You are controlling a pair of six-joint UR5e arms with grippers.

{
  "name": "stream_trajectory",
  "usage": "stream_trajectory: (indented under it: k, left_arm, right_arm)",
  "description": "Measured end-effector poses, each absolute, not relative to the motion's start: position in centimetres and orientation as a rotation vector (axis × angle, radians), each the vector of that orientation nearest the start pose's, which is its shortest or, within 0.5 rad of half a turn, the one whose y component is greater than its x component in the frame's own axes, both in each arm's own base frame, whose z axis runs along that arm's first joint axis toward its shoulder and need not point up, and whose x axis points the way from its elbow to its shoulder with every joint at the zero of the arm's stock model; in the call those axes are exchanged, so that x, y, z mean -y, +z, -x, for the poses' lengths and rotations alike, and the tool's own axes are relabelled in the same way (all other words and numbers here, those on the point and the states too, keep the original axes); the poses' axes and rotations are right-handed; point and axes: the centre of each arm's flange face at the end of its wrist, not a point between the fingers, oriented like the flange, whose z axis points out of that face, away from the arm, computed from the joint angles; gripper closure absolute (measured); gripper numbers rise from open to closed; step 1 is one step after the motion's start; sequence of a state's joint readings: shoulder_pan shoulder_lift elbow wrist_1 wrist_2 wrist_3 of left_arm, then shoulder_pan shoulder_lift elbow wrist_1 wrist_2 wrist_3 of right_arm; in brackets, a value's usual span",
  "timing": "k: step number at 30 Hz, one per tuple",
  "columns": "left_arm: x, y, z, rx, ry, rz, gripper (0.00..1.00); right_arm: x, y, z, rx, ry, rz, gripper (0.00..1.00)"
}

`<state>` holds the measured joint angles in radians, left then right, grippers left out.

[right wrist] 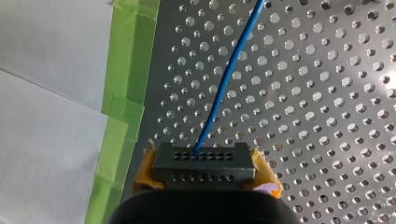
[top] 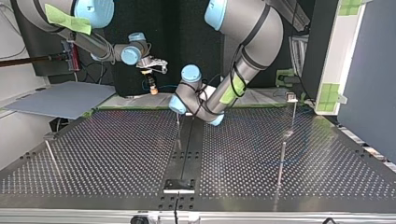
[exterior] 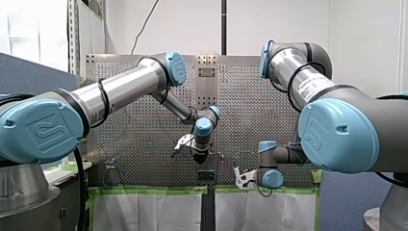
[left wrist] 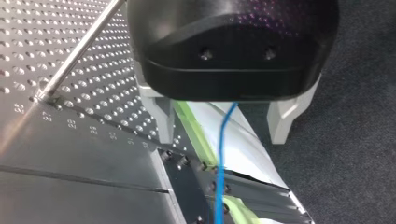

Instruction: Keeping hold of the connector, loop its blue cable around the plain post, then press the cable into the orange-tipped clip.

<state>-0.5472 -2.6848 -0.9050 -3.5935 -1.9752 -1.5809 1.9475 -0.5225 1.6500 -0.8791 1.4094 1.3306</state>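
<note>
Clamping the black connector (right wrist: 204, 161) between yellow pads (right wrist: 144, 173), the right hand (right wrist: 205, 179) sits by the table's (right wrist: 327, 116) edge with green tape (right wrist: 126, 93). The blue cable (right wrist: 229, 74) runs from the connector over the perforations. The left hand (left wrist: 222, 121) is open, and the cable passes between its spread fingers (left wrist: 161, 116) at a taped table edge.

Metal post (left wrist: 79, 46) close beside left gripper (left wrist: 224, 137); blue cable (left wrist: 220, 177) runs between its spread fingers; ahead of right gripper (right wrist: 205, 175), clamped on connector (right wrist: 203, 161), open perforated table (right wrist: 327, 116)
</note>
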Motion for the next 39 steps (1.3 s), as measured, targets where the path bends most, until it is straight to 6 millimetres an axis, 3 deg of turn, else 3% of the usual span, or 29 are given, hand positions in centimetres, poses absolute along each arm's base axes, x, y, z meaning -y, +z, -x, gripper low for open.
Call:
stream_trajectory:
  k: [8, 20, 28, 39]
  left_arm:
    - [45.5, 5.0, -56.1, -2.336, 0.23, -0.455, 0.0]
    - [44.8, 2.4, -56.2, -2.355, 0.245, -0.452, 0.0]
    - [45.3, -1.0, -56.7, -2.365, 0.253, -0.467, 0.0]
    - [42.5, -8.0, -55.3, -2.437, 0.306, -0.485, 0.0]
  right_arm:
    - [51.0, -10.0, -36.2, 0.82, 1.3, -1.865, 1.0]
    - [51.2, -9.9, -36.3, 0.817, 1.305, -1.861, 1.0]
    - [51.2, -9.9, -36.4, 0.816, 1.307, -1.859, 1.0]
    - [51.2, -9.9, -36.4, 0.817, 1.306, -1.861, 1.0]
